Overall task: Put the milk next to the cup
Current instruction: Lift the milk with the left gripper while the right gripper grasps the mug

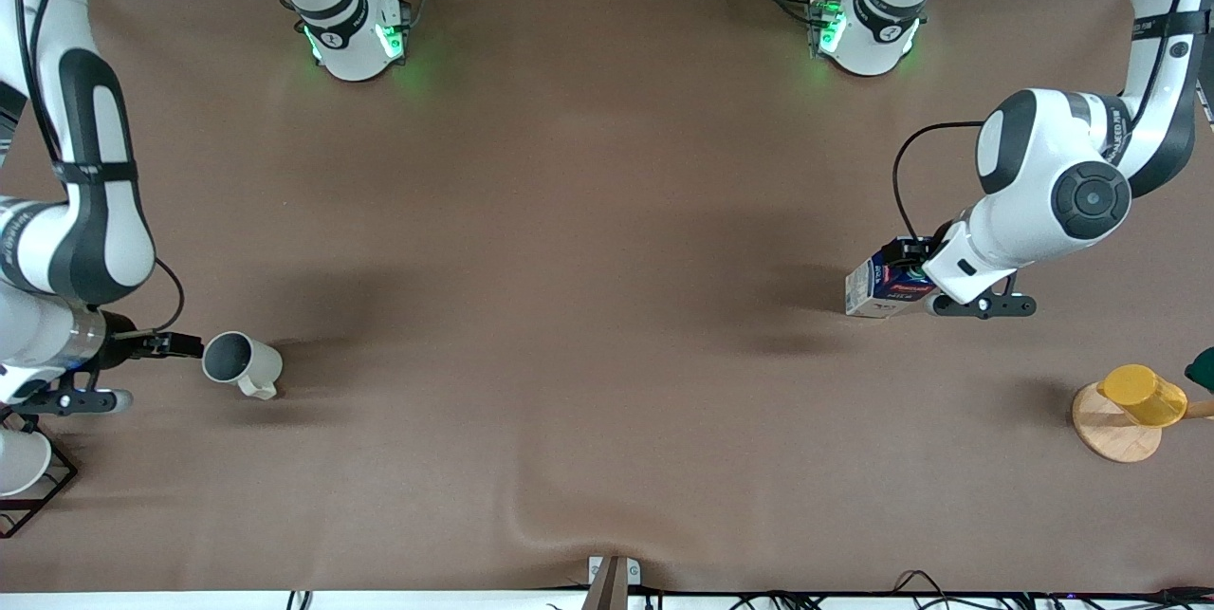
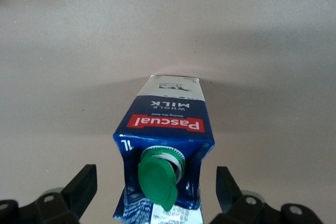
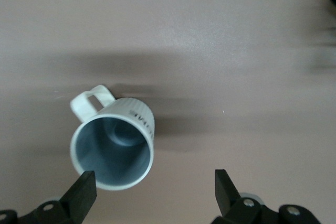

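Note:
The milk, a dark blue gable-top carton with a green cap, stands on the brown table toward the left arm's end. My left gripper is open over its top. In the left wrist view the carton sits between the fingers with a gap on each side. The cup, a cream-white mug with a grey inside, stands upright toward the right arm's end. My right gripper is open and empty just beside the cup's rim. In the right wrist view the cup lies close to one finger.
A yellow cup rests on a round wooden stand near the left arm's end. A black wire rack with a white cup stands at the right arm's end. The tablecloth has a fold near the front edge.

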